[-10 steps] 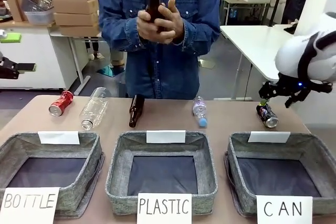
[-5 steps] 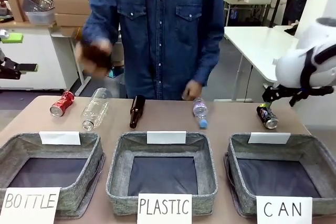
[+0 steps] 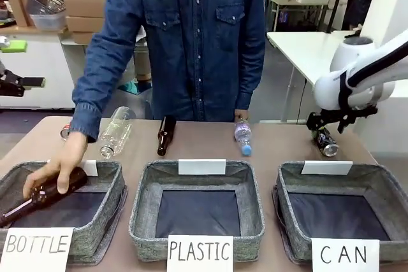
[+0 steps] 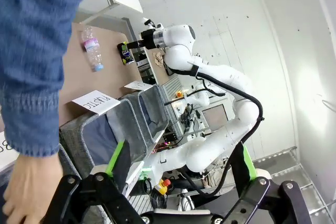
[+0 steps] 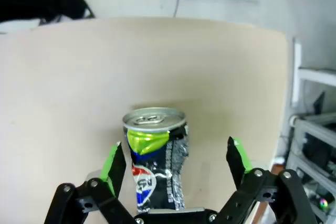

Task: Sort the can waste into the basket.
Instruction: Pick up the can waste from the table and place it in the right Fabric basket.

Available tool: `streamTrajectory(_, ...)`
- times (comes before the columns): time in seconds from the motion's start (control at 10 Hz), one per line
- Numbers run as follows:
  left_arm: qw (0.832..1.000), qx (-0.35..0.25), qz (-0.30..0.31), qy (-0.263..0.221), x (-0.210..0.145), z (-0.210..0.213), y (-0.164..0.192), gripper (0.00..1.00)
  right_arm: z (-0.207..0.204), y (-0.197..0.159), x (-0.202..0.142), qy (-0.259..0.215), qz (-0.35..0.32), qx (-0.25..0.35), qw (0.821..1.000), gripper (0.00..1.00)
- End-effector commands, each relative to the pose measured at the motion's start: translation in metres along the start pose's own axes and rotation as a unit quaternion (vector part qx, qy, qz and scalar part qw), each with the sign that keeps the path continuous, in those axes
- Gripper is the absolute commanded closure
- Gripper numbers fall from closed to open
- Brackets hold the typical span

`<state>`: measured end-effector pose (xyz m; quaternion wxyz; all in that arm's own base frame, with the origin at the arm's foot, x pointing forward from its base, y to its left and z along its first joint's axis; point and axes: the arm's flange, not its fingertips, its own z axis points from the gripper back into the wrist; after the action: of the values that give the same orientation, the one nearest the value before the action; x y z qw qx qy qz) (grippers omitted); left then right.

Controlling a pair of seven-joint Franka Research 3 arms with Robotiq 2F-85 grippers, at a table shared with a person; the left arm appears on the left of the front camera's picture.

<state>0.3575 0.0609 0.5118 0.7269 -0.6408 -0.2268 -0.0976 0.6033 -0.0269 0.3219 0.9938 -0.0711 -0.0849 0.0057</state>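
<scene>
Tabletop (image 3: 280,148), near right corner: the basket (image 3: 382,189) marked "CAN". Toward the far right edge, the black can (image 5: 156,156) lies between the spread fingers of the right pincer (image 5: 177,153). The red can (image 3: 64,133) lies near the far left corner. The left pincer (image 4: 181,150) is likewise spread.

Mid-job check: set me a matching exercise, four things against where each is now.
1 black dented metal can
2 small clear plastic bottle with blue cap
3 person's hand
4 grey woven basket marked CAN

A on a brown glass bottle over the BOTTLE basket
B between the open fingers of the right tool
C right end of the basket row
D lying on the table behind the PLASTIC basket

Pairs: 1-B, 2-D, 3-A, 4-C.
</scene>
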Motion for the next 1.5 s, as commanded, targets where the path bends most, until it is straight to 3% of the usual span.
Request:
streamTrajectory(0.0,1.0,-0.005,-0.012,0.004,-0.0002,0.001,-0.0015,0.0,-0.0033,0.0053,0.0082,0.035,-0.028,0.0,0.999,0.0)
streamTrajectory(0.5,1.0,-0.005,-0.012,0.004,-0.0002,0.001,-0.0015,0.0,-0.0072,0.0067,0.0058,0.057,-0.03,0.014,0.998,0.0)
streamTrajectory(0.6,1.0,-0.005,-0.012,0.004,-0.0002,0.001,-0.0015,0.0,-0.0054,0.007,0.0057,0.057,-0.026,0.015,0.998,0.6)
streamTrajectory(0.7,1.0,-0.005,-0.012,0.004,-0.0002,0.001,-0.0015,0.0,-0.0049,0.007,0.006,0.058,-0.029,0.014,0.998,0.6)
streamTrajectory(0.8,1.0,-0.005,-0.012,0.004,-0.0002,0.001,-0.0015,0.0,-0.0051,0.0073,0.0056,0.061,-0.032,0.009,0.998,1.0)
streamTrajectory(0.9,1.0,-0.005,-0.012,0.004,-0.0002,0.001,-0.0015,0.0,-0.005,0.0077,0.0052,0.058,-0.031,0.006,0.998,0.65)
streamTrajectory(1.0,1.0,-0.005,-0.012,0.004,-0.0002,0.001,-0.0015,0.0,-0.0049,0.0077,0.0053,0.058,-0.03,0.008,0.998,1.0)
streamTrajectory(1.1,1.0,-0.005,-0.012,0.004,-0.0002,0.001,-0.0015,0.0,-0.0052,0.0074,0.0056,0.059,-0.03,0.007,0.998,0.88)
streamTrajectory(1.2,1.0,-0.005,-0.012,0.004,-0.0002,0.001,-0.0015,0.0,-0.0051,0.0076,0.0058,0.06,-0.034,0.005,0.998,1.0)
streamTrajectory(1.4,1.0,-0.005,-0.012,0.004,-0.0002,0.001,-0.0015,0.0,-0.0057,0.0081,0.0048,0.067,-0.026,0.006,0.997,1.0)
